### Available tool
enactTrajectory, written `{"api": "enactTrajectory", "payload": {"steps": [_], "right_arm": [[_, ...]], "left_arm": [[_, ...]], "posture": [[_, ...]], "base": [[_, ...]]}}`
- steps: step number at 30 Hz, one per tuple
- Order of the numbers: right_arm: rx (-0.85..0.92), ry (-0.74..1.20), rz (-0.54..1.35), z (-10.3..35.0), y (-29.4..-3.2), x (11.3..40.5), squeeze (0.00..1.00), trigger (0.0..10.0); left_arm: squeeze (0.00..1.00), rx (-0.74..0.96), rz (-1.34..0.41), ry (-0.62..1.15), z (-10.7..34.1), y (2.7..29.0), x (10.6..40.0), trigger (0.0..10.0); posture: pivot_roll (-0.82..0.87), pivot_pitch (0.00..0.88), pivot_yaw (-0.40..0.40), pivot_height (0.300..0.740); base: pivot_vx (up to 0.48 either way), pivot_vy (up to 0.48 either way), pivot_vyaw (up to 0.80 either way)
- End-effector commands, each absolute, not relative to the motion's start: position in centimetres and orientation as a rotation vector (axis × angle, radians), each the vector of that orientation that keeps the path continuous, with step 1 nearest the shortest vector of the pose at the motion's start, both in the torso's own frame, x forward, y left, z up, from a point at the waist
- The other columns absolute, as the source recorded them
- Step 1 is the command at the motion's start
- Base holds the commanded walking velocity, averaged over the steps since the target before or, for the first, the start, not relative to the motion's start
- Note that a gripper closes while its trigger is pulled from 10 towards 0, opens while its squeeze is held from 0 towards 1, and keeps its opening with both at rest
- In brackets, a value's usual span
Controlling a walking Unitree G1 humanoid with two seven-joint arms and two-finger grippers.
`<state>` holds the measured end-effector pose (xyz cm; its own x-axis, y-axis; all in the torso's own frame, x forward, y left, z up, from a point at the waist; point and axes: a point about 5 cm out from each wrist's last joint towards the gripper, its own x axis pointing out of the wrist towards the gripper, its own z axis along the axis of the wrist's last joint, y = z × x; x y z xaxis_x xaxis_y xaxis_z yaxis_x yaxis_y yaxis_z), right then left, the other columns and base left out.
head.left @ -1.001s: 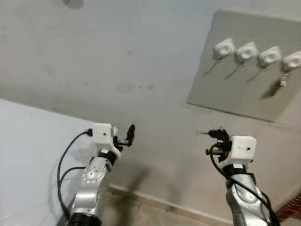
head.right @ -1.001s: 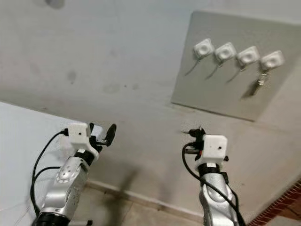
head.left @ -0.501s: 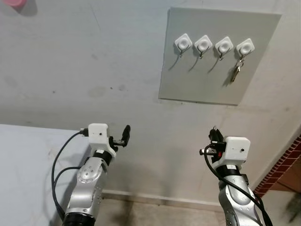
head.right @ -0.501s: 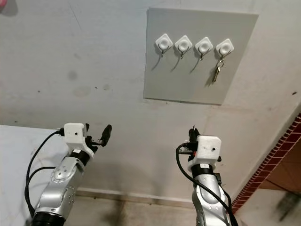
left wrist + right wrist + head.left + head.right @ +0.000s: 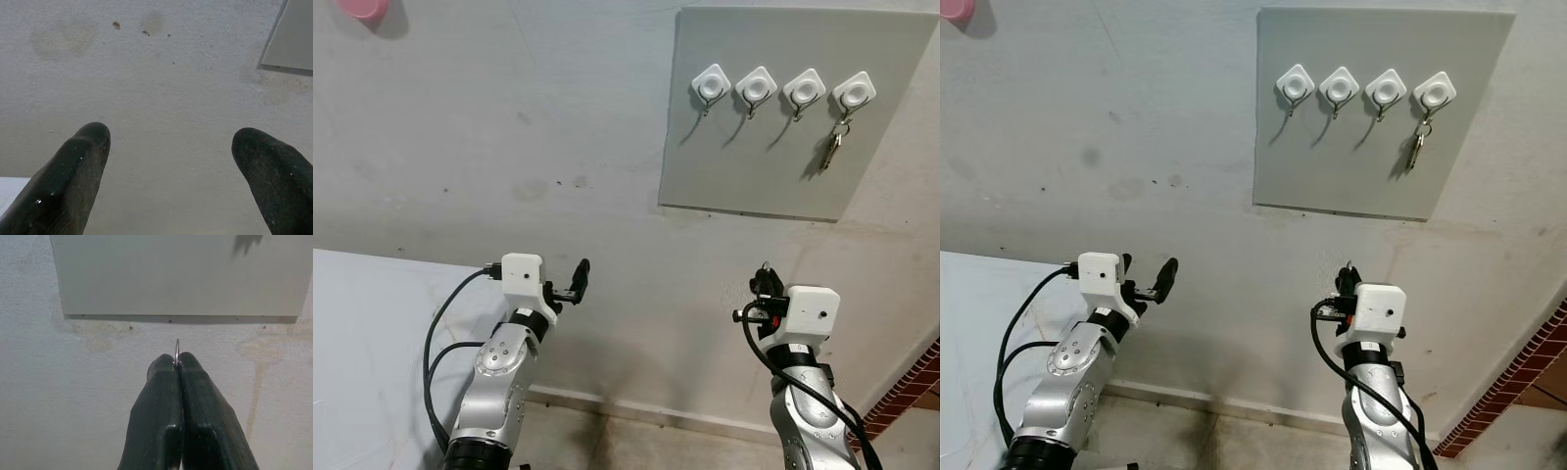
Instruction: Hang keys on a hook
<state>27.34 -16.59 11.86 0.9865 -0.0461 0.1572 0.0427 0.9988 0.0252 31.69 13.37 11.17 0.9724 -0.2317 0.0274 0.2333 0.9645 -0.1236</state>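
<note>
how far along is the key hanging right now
Done: one set of keys already hangs from the rightmost hook on the grey board. In hand: the right end effector is shut on a thin metal ring, below the board. Left: raising that ring to one of the three bare hooks. The left end effector is open and holds nothing.

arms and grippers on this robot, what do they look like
Both arms are silver metal with rounded jointed segments. Each wrist carries a boxy white housing, and black cables loop from it down the forearm. The left gripper and the right gripper each have two long black fingers with rounded, slightly scuffed tips. No markings are readable.
</note>
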Motion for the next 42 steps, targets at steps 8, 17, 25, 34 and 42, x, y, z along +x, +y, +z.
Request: {"api": "enactTrajectory", "payload": {"steps": [8,17,25,34,42], "right_arm": [[0.016,-0.184,-0.033,12.46,-16.61,27.75,0.0,10.0],[0.011,-0.18,-0.021,12.45,-16.54,27.76,0.0,10.0],[0.012,-0.181,-0.014,12.49,-16.42,27.76,0.0,10.0],[0.012,-0.176,-0.003,12.4,-16.4,27.69,0.0,10.0],[0.017,-0.184,0.011,12.57,-16.32,27.58,0.0,10.0]], "left_arm": [[0.0,-0.13,-0.257,-0.033,11.72,12.97,31.63,10.0],[0.0,-0.141,-0.248,-0.028,11.58,12.96,31.55,10.0],[0.0,-0.175,-0.22,-0.019,11.46,13.09,31.6,10.0],[0.0,-0.166,-0.182,0.033,11.03,13.08,31.77,10.0],[0.0,-0.163,-0.195,0.032,11.03,12.86,31.41,10.0]], "posture": [[-0.01,0.002,0.017,0.74],[-0.01,0.002,0.006,0.74],[-0.01,0.002,0.004,0.74],[-0.01,0.007,-0.008,0.74],[-0.01,0.006,-0.009,0.74]], "base": [[0.0,-0.22,0.0],[0.0,-0.48,0.0],[0.0,-0.18,0.0],[0.0,0.0,0.0],[0.0,0.0,0.0]]}}
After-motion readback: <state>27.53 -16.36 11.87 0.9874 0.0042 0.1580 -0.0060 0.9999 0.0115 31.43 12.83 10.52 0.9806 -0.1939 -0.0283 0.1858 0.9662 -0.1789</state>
